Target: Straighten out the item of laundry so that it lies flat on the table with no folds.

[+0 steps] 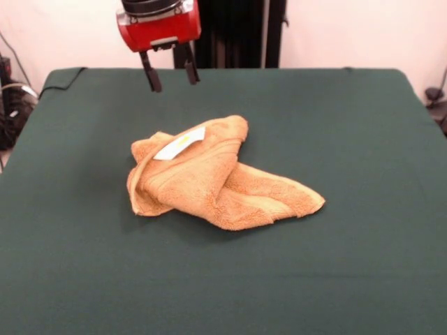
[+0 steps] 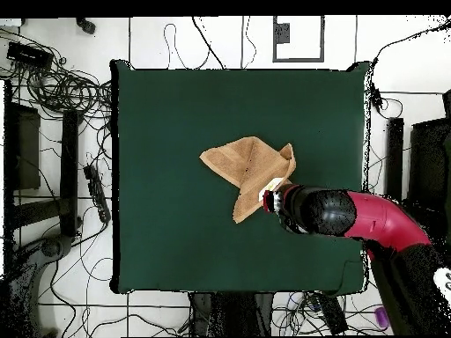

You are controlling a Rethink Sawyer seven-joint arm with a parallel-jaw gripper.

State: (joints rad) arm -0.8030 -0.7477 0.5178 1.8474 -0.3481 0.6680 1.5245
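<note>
Clearly the towel (image 1: 216, 178) is far from flat: it lies bunched near the middle of the table (image 1: 363, 279), folded over itself in several layers, with one pointed corner splayed out toward the front view's lower right and a small white label (image 1: 179, 146) showing on top of the heap. The gripper (image 1: 170, 73) hangs above the table behind the towel, its two dark fingers (image 1: 151, 75) spread apart and holding nothing, well clear of the cloth in the front view. From overhead the arm (image 2: 370, 218) reaches in from the right and its end sits just over the towel's edge by the label.

To unfold well, I judge the best grip is a single outer layer at a free corner, such as the splayed point or the flap under the label, then a low drag outward so the layers slide apart rather than lift as a lump. Pinching deep into the thick middle would likely catch several layers at once.

Green cloth lies open on every side of the towel, so a pull in any direction has room before a table edge.
</note>
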